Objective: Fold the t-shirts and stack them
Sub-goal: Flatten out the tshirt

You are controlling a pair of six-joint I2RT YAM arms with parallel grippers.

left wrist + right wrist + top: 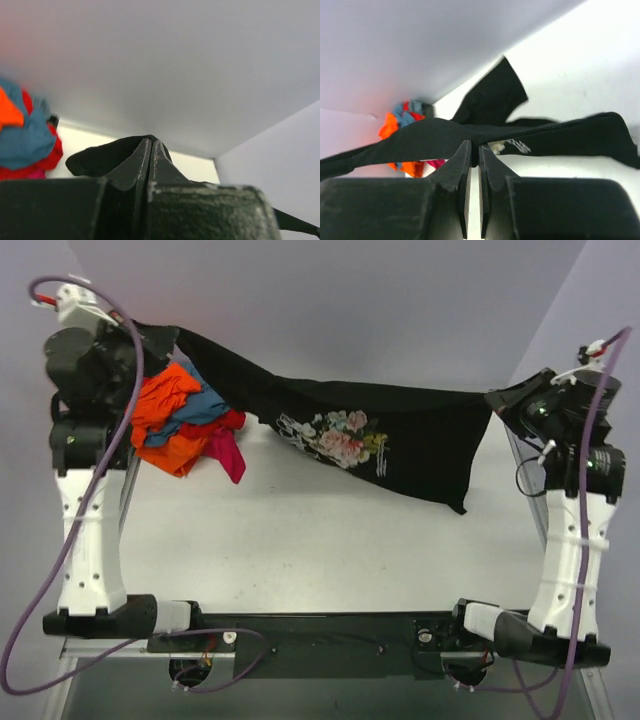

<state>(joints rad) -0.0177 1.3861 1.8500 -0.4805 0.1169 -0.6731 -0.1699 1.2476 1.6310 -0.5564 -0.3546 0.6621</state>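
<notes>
Fingers (454, 172) on black t-shirt (430, 430), lengthwise left-right

table (300, 550): white, matte | wall (350, 300): plain pale grey

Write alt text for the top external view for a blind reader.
The left gripper and right gripper hold a black t-shirt with a floral print stretched between them over a white table. A heap of orange, blue and pink shirts lies at the far left.
</notes>
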